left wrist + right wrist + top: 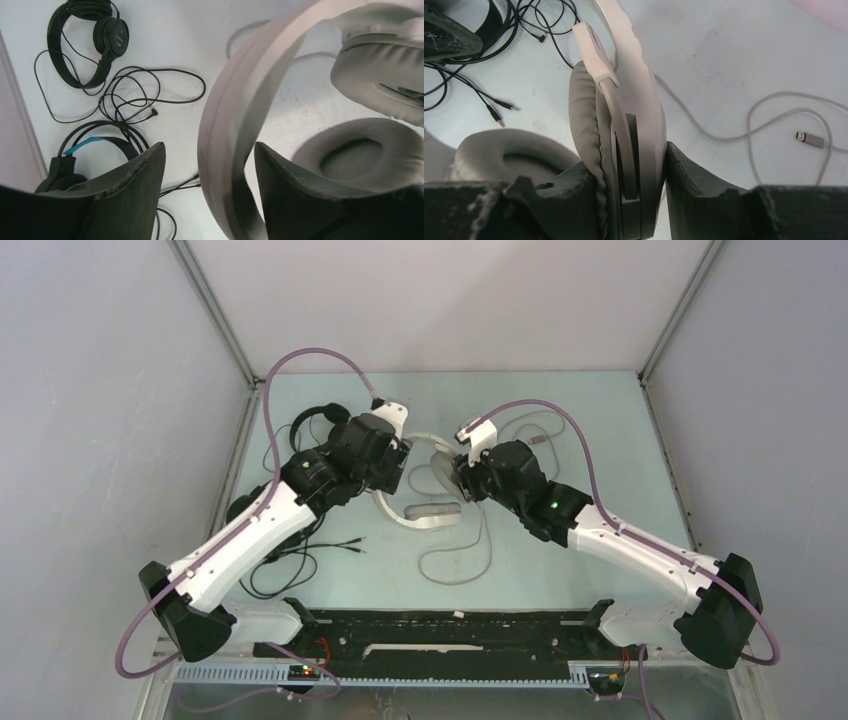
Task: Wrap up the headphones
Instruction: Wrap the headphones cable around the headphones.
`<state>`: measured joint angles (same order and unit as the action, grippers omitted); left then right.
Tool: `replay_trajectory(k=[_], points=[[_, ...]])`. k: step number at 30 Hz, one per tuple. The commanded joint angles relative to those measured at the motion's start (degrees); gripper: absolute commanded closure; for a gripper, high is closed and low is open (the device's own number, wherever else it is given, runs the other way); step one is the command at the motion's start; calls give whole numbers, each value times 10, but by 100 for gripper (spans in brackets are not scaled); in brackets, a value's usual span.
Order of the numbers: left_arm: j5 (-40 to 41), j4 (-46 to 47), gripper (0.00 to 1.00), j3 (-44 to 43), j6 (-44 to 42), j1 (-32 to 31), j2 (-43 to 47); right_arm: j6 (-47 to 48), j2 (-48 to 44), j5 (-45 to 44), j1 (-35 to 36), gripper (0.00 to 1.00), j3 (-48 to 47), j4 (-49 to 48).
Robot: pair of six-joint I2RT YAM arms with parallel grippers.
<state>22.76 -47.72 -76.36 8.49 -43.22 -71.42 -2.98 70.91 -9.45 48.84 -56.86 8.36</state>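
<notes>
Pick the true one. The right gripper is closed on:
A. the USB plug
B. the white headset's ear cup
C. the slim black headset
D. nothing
B: in the right wrist view, the right gripper has a finger pressed against each side of one ear cup of the white headset. The USB plug lies apart, untouched.

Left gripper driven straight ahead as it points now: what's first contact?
Probably the white headset: its headband sits between the open jaws, ahead of the table. Depth is unclear.
</notes>
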Motion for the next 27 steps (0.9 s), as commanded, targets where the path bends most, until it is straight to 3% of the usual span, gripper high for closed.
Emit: replay_trajectory(k=[1, 8, 13, 18, 24, 27], points=[[46, -19, 34, -61, -17, -25, -20, -21, -1, -11, 1, 74, -45, -44], [65, -17, 61, -65, -20, -28, -31, -23, -4, -11, 0, 74, -45, -39], [64, -20, 54, -66, -11, -28, -35, -31, -7, -10, -3, 74, -45, -37], [69, -23, 56, -60, -12, -28, -43, -36, -9, -2, -8, 74, -45, -35], [84, -14, 83, -47, -22, -28, -47, -44, -6, 19, -13, 73, -45, -30], [88, -4, 95, -46, -22, -27, -43, -36, -2, 41, -16, 66, -44, -38]])
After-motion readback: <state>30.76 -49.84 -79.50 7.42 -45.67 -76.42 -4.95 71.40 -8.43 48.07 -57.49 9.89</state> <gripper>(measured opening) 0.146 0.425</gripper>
